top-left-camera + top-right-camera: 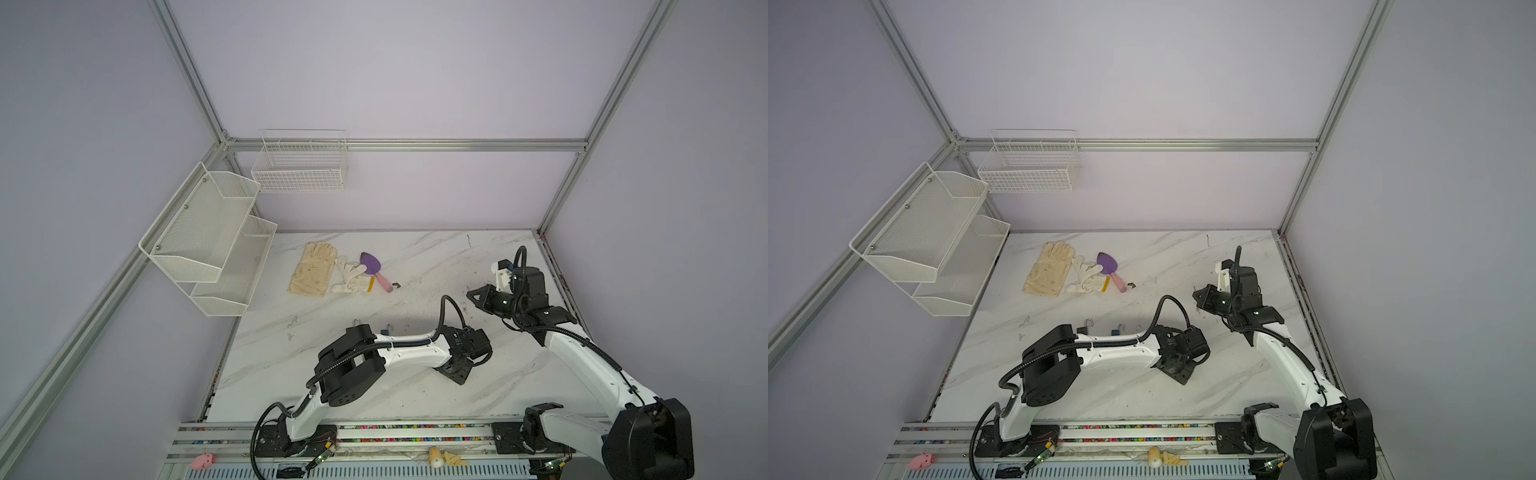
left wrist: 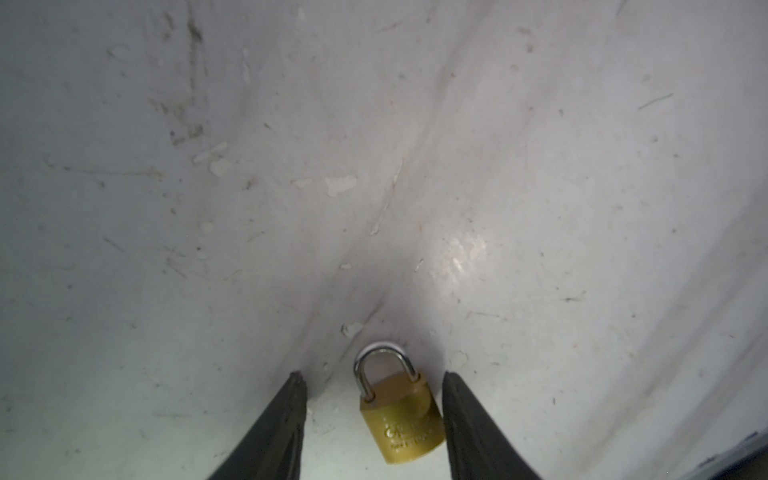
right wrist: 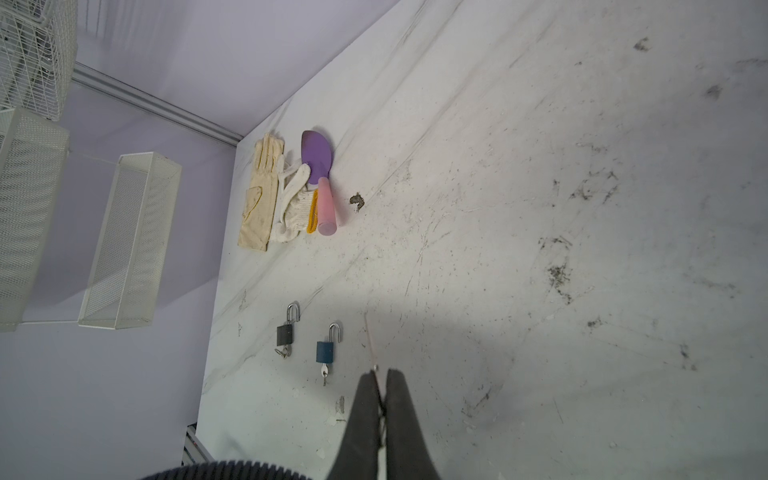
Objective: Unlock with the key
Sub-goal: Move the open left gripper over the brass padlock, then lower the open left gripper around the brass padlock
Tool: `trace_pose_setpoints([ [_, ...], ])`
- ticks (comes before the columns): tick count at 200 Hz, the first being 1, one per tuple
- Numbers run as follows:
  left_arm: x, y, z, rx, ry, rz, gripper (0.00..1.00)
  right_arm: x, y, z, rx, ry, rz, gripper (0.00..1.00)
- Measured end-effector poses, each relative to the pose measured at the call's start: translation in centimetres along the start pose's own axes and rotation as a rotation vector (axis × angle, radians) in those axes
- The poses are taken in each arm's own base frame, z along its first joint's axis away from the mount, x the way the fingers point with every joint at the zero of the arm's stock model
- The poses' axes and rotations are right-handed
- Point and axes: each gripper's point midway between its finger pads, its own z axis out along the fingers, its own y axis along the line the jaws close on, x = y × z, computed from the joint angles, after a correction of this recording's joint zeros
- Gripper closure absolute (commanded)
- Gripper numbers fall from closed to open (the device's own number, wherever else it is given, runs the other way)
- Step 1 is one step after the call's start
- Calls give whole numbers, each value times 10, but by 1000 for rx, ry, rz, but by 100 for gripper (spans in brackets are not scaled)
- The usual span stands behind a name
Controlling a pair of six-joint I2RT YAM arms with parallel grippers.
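A brass padlock (image 2: 405, 428) lies flat on the marble table (image 2: 540, 208) with its steel shackle seated in the body. My left gripper (image 2: 374, 376) is open and straddles it, pointing down at the table; one finger (image 2: 461, 415) sits right against the lock's side and the other stands apart. In both top views the left gripper (image 1: 455, 372) (image 1: 1177, 370) hides the lock. My right gripper (image 3: 379, 372) (image 1: 471, 294) hovers above the table's right part, shut on a thin pale blade that sticks out past its tips, seemingly the key (image 3: 371, 340) seen edge on.
A black padlock (image 3: 284, 332) and a blue padlock (image 3: 325, 351) lie side by side, each with a key in it. Further back are a cream glove (image 1: 311, 270), a white glove (image 1: 351, 278) and a purple trowel (image 1: 374, 268). White wire shelves (image 1: 208, 237) hang on the left wall.
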Motion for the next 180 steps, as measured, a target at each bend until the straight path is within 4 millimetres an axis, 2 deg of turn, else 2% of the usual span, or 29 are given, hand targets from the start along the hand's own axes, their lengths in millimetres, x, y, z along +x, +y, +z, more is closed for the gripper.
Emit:
trace_pose_setpoints([
  [92,4,3,-3,-10,16,13,59,1,-1,1,-10,13,2,100],
  [150,6,4,-3,-12,23,21,60,1,-1,1,-13,15,3,100],
  [180,7,4,-3,-15,28,23,64,1,-1,1,-14,16,3,100],
])
